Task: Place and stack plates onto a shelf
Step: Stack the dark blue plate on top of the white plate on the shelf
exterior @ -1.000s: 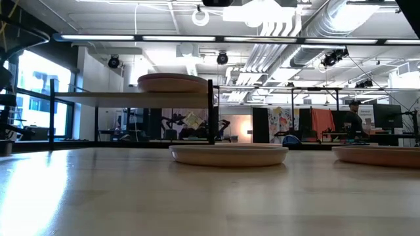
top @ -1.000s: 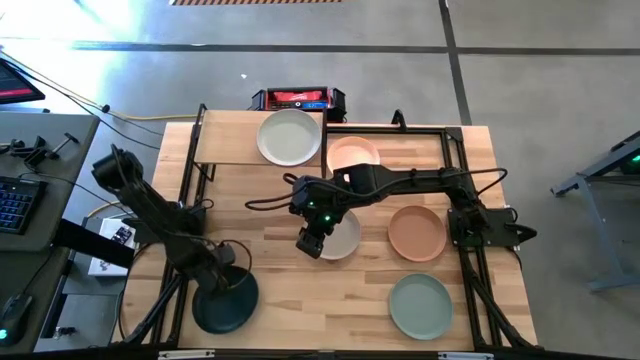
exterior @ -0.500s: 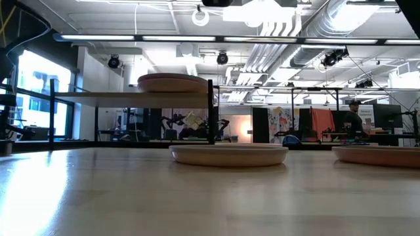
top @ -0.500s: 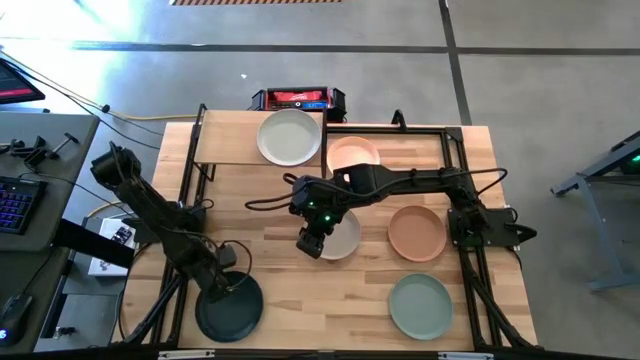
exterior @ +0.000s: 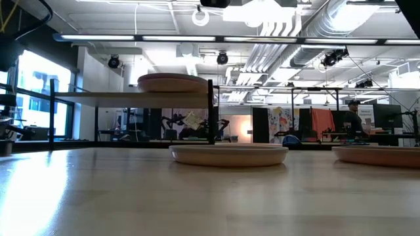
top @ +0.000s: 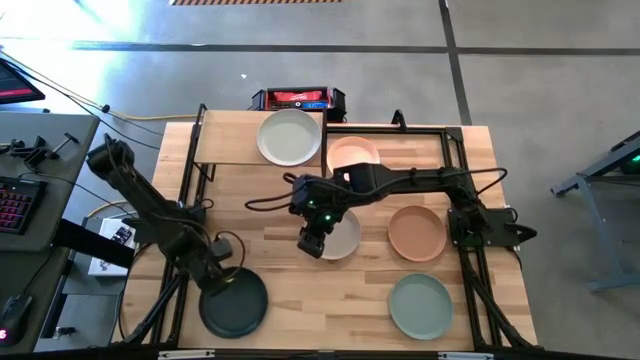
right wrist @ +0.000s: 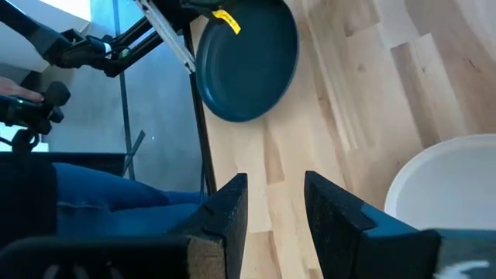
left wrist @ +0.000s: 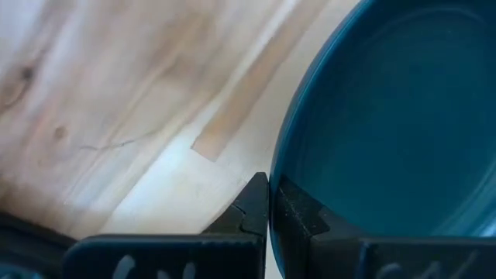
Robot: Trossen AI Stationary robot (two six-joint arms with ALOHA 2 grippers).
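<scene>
My left gripper [top: 216, 276] is shut on a dark green plate [top: 235, 303] at the table's near left corner; the right wrist view also shows this plate [right wrist: 248, 62]. My right gripper [top: 312, 243] stands open with nothing between its fingers, over the left edge of an off-white plate [top: 343, 236] at mid-table. The shelf [top: 228, 150] stands at the far left with a pale plate [top: 290, 137] on its top panel. A peach plate [top: 353, 153], a terracotta plate [top: 417, 232] and a sage green plate [top: 420, 305] lie flat on the table. My left gripper pinches the dark green plate's rim [left wrist: 276, 172] between its two fingers, one on the inner side and one on the outer side. The fingers come at it from the table's left, slanting down. I cannot tell whether the plate is clear of the table.
A black metal frame [top: 445, 140] borders the table's far right part. A red box [top: 297, 99] sits beyond the far edge. A person's legs in blue trousers [right wrist: 85, 198] and a hand [right wrist: 17, 91] show past the table's near edge. Bare wood lies at the near middle [top: 320, 300].
The dark green plate has shifted a little toward the table's right edge, and my left arm has moved with it. My right gripper has kept still.
</scene>
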